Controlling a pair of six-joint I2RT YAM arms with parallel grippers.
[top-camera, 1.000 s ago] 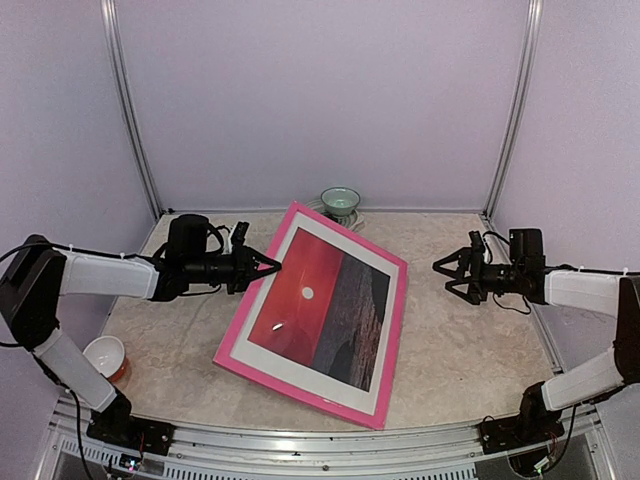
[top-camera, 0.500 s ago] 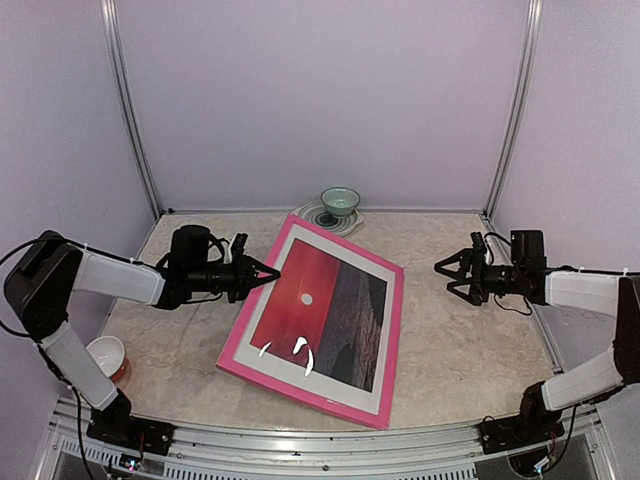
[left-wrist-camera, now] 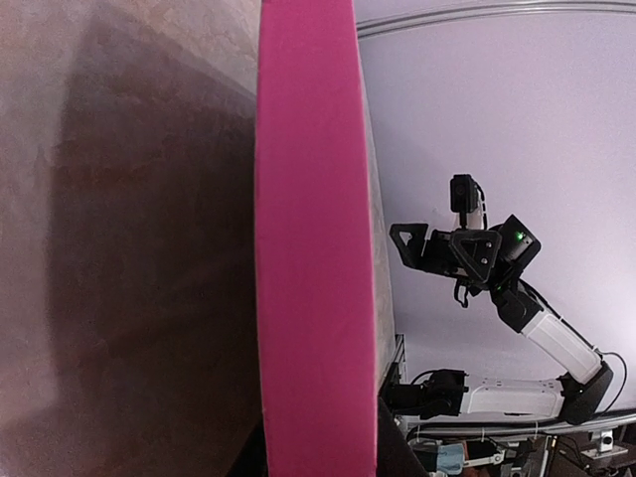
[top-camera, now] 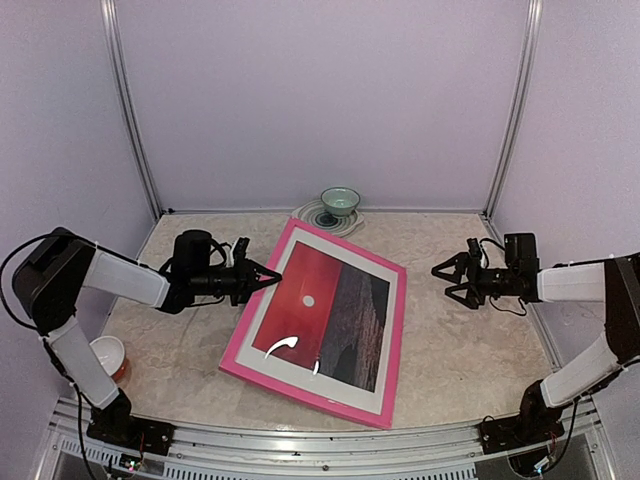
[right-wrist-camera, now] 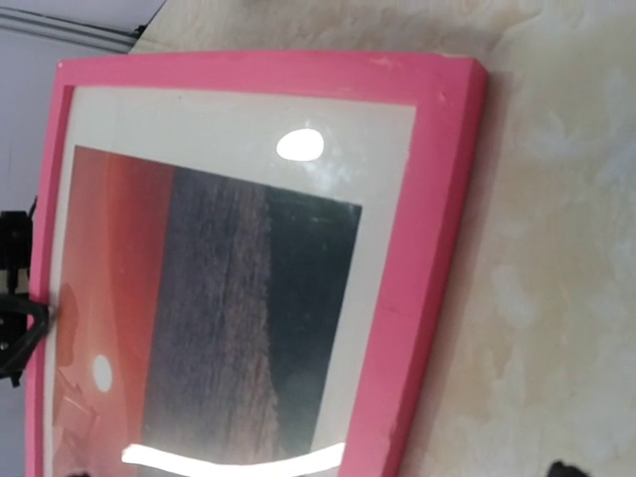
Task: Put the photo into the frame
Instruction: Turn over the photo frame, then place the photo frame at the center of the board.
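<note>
The pink frame (top-camera: 396,335) lies in the middle of the table, its left side raised off the surface. The sunset photo (top-camera: 325,305) sits inside it behind a white mat (right-wrist-camera: 248,119), red sky to the left and dark sea to the right. My left gripper (top-camera: 266,276) straddles the frame's left rail; in the left wrist view the pink rail (left-wrist-camera: 308,248) runs between my fingers. My right gripper (top-camera: 446,283) is open and empty, hovering to the right of the frame. The right wrist view shows the frame's rail (right-wrist-camera: 437,248) and the photo (right-wrist-camera: 199,318).
A green bowl (top-camera: 340,201) stands on a patterned saucer at the back edge, just beyond the frame's far corner. A white and orange cup (top-camera: 105,356) sits at the front left beside the left arm's base. Metal posts stand at both back corners.
The frame's raised left edge has come down and its far corner has shifted nearer. My left gripper moved down and slightly right with it. The right arm has hardly moved.
</note>
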